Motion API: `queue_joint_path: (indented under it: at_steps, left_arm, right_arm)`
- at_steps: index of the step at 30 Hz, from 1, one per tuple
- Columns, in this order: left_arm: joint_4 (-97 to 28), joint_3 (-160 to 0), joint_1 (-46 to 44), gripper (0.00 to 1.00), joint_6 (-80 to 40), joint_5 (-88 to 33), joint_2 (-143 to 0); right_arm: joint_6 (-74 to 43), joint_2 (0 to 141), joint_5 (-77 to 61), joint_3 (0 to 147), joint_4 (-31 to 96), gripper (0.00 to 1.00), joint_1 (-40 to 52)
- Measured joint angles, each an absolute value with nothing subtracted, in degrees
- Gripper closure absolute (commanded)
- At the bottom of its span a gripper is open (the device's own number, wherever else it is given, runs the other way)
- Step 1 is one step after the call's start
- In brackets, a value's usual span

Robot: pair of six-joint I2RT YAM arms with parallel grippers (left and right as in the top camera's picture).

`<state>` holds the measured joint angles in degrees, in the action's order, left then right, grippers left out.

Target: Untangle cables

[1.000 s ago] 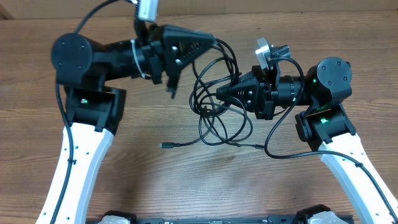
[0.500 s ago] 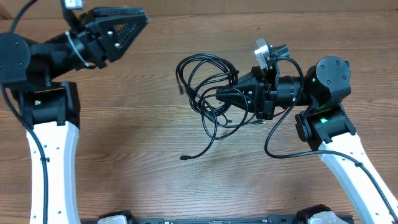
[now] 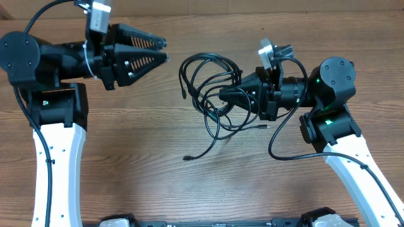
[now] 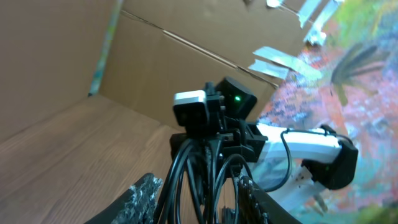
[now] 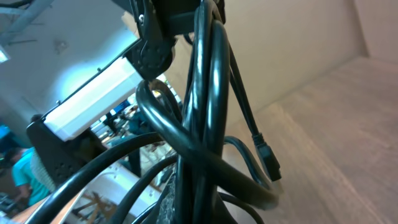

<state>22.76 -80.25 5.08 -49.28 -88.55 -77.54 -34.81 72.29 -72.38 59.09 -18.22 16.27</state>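
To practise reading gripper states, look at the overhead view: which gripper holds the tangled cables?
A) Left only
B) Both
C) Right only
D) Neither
C: the right gripper is closed on the cables, while the left gripper is open and apart from them.

Overhead: right gripper (image 3: 221, 99) fingertips buried in cables (image 3: 211, 104); crossings too dense to trace. Loose plug (image 3: 187, 158) too small to identify.
Left wrist: left gripper (image 4: 198, 194) fingers (image 4: 144, 198) blurred, cut by bottom edge; background at right smeared.
Right wrist: cables out of focus, cut top and bottom, hiding pads.
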Motion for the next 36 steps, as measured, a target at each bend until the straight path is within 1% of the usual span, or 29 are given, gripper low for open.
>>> queue_joint_path:
  at_steps: [2, 3, 5, 6, 8, 10, 12, 14, 16, 19, 21, 23, 25, 26, 27, 29, 32, 36]
  left_arm:
    - [22.68, -80.25, 4.23, 0.48, -47.83, -89.08, -77.54]
    - [22.65, -80.25, 3.86, 0.48, -47.07, -89.23, -77.54]
    - [22.5, -80.25, 3.11, 0.49, -45.82, -89.45, -77.54]
    - [22.44, -80.25, 2.72, 0.53, -45.15, -89.49, -77.54]
    - [22.28, -80.25, 2.2, 0.53, -44.29, -89.49, -77.54]
    - [22.26, -80.25, 1.85, 0.47, -43.68, -89.49, -77.6]
    - [21.15, -80.25, 1.65, 0.39, -43.24, -89.45, -77.71]
    - [17.65, -80.25, 1.58, 0.34, -42.76, -89.14, -78.06]
    - [14.98, -80.25, 1.56, 0.27, -42.85, -88.47, -78.67]
    - [12.25, -80.25, 1.58, 0.23, -42.63, -87.11, -79.96]
    - [10.9, -80.25, 1.58, 0.2, -42.61, -86.24, -80.53]
    - [10.44, -80.25, 1.58, 0.18, -42.59, -85.49, -80.71]
    - [10.39, -80.25, 1.58, 0.18, -42.59, -85.12, -80.71]
    - [10.28, -80.25, 1.58, 0.18, -42.61, -85.08, -80.71]
    - [10.35, -80.25, 1.58, 0.18, -42.59, -84.86, -80.71]
    - [10.26, -80.25, 1.58, 0.17, -42.61, -84.68, -80.71]
    - [10.26, -80.25, 1.58, 0.16, -42.59, -84.6, -80.71]
    - [10.24, -80.25, 1.58, 0.13, -42.61, -84.25, -80.71]
  right_arm:
    - [-33.26, 72.29, -74.06, 59.09, -14.87, 0.96, 16.27]
    - [-32.95, 72.29, -74.32, 59.09, -14.28, 0.97, 16.25]
    - [-31.94, 72.31, -75.07, 59.09, -12.56, 0.97, 16.27]
    - [-31.51, 72.31, -75.42, 59.09, -12.16, 0.96, 16.27]
    - [-31.0, 72.31, -75.85, 59.09, -11.97, 0.97, 16.27]
    - [-30.63, 72.31, -76.14, 59.09, -11.97, 0.96, 16.27]
    - [-30.41, 72.31, -76.27, 59.09, -11.99, 0.96, 16.25]
    - [-30.44, 72.31, -76.2, 59.09, -11.92, 0.97, 16.27]
    - [-30.76, 72.31, -75.72, 59.09, -11.4, 0.96, 16.27]
    - [-32.08, 72.31, -73.19, 59.09, -8.38, 0.96, 16.27]
    - [-34.02, 72.31, -69.76, 59.09, -4.14, 0.96, 16.27]
    - [-36.45, 72.31, -64.14, 59.13, 2.85, 0.96, 16.21]
    - [-40.16, 72.31, -56.1, 59.22, 12.8, 0.96, 16.08]
    - [-42.98, 72.34, -49.6, 59.18, 19.75, 0.96, 15.88]
    - [-43.97, 72.4, -47.92, 59.09, 20.75, 0.96, 15.79]
    - [-48.14, 72.66, -39.66, 58.92, 27.05, 0.96, 15.44]
    - [-52.01, 72.82, -32.47, 58.89, 29.82, 0.96, 15.35]
    - [-54.81, 72.82, -26.94, 58.92, 30.65, 0.96, 15.35]
